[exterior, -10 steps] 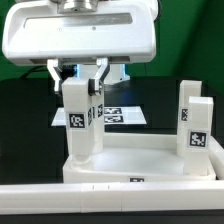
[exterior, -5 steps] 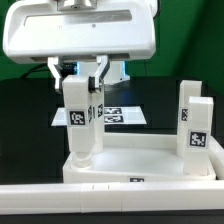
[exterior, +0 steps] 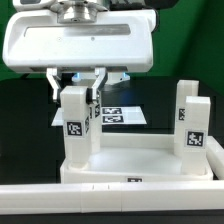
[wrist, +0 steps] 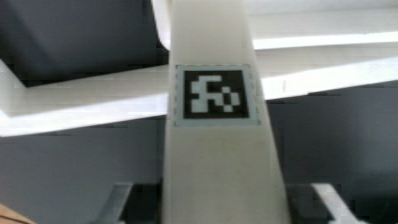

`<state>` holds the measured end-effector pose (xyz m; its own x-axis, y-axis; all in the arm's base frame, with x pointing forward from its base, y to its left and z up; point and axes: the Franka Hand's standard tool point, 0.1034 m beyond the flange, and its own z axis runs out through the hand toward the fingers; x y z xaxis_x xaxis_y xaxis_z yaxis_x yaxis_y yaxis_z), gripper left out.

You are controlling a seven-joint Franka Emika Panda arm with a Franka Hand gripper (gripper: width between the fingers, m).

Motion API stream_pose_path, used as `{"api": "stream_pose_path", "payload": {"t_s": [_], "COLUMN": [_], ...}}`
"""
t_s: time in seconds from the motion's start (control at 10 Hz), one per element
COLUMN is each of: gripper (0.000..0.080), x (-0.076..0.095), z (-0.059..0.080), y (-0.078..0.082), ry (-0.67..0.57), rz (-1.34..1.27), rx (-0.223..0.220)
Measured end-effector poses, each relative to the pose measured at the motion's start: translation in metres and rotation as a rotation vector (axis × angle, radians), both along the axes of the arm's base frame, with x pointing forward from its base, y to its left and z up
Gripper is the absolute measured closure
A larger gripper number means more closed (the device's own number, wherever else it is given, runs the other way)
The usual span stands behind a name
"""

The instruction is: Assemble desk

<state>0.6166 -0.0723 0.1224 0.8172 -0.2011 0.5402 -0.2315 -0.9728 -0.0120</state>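
The white desk tabletop (exterior: 150,160) lies at the front with its rim up. One blocky tagged leg (exterior: 76,125) stands upright in its corner socket on the exterior view's left. A second leg (exterior: 192,122) stands upright in the corner on the exterior view's right. My gripper (exterior: 75,93) hangs straight over the left leg, with one finger (exterior: 53,85) on each side of its top. It is closed on the leg, and in the wrist view the leg (wrist: 222,150) shows between both fingers of the gripper (wrist: 226,205). The tabletop rim (wrist: 338,85) shows behind the leg.
The marker board (exterior: 120,117) lies flat on the black table behind the tabletop, between the two legs. A white ledge (exterior: 60,200) runs along the front edge. A green backdrop stands behind.
The hand and the left leg both stand a little lower in the exterior view than a second ago. The fingers keep the same spread either side of the leg.
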Motion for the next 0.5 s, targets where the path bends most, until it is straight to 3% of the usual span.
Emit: {"api": "stream_pose_path", "payload": {"t_s": [0.2,0.3,0.4,0.5], "gripper": [0.0508,0.0429,0.0248,0.0248], "x": [0.0034,0.0030,0.0029,0.0028], "z": [0.0005,-0.0004,-0.0007,-0.0008], "y": [-0.0002,-0.0002,-0.0003,-0.0003], "ry": [-0.023,-0.021,-0.020,-0.020], "rz": [-0.003,-0.003,-0.003,-0.003], "rx": [-0.013,-0.013,-0.013,-0.013]}}
